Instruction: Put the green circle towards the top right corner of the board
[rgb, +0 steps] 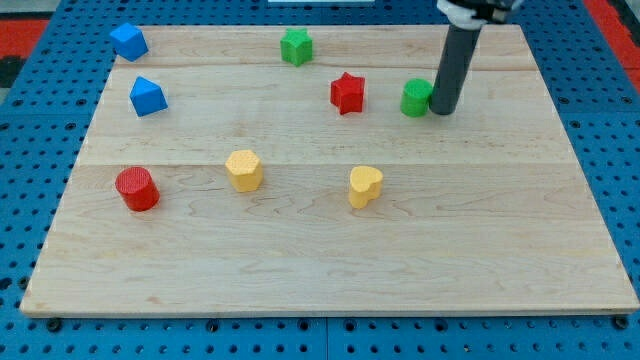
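The green circle (415, 98) is a small green cylinder on the wooden board (330, 250), right of centre in the upper part of the view. My tip (442, 111) stands right against the green circle's right side, touching or nearly touching it. The dark rod rises from there to the view's top. The board's top right corner (520, 30) lies up and to the right of the circle.
A red star (347, 92) sits just left of the green circle. A green star-like block (296, 46) is near the top edge. Two blue blocks (128, 41) (147, 96) are at the top left. A red cylinder (137, 188), yellow hexagon (244, 170) and yellow heart (365, 186) lie lower.
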